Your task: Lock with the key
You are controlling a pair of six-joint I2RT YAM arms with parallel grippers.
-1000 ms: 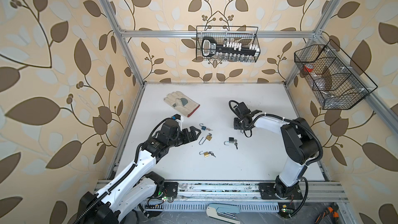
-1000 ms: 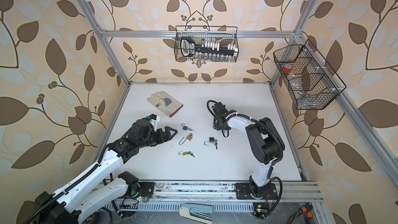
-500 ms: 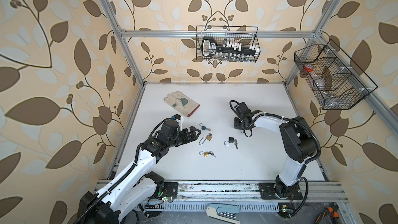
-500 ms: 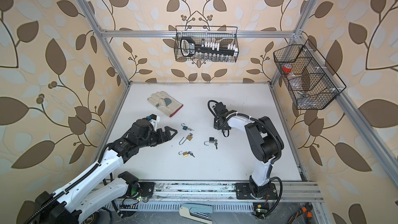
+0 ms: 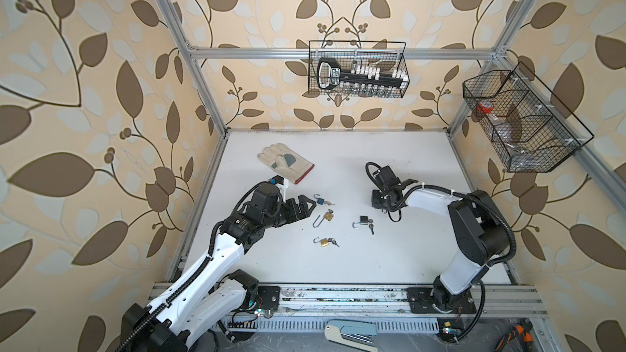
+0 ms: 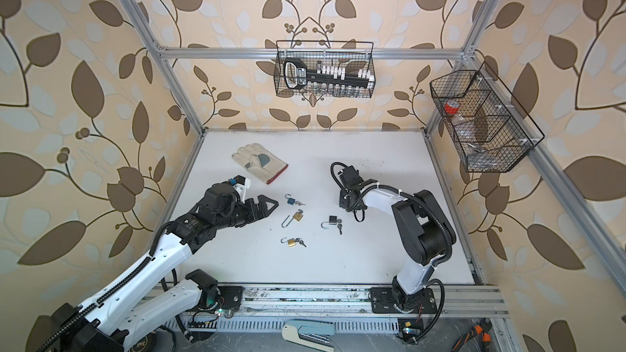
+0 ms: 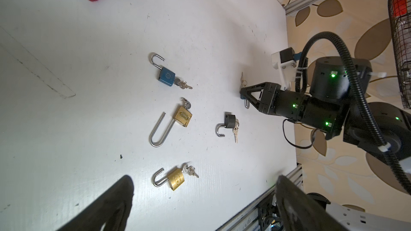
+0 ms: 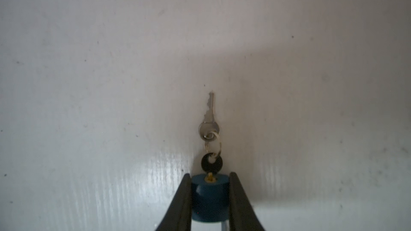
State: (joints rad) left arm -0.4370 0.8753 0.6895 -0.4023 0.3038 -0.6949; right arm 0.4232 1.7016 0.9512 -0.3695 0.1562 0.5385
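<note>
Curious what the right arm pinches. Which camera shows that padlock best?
The right wrist view: blue padlock close-up in the right gripper, key inserted. Left wrist view: mainly shackle and keyring. Both top views: mostly hidden.

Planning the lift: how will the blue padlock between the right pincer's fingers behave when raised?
The blue padlock looks rigid, probably heavy for its size; its smooth sides may slip. The spare key linked to it will likely swing.

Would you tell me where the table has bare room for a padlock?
Free: the table behind the right tool, across to the glove, and the front strip between the padlocks and the rail. Crowded: the middle, where four open padlocks lie between the left tool and the right tool, shut on a blue padlock.
</note>
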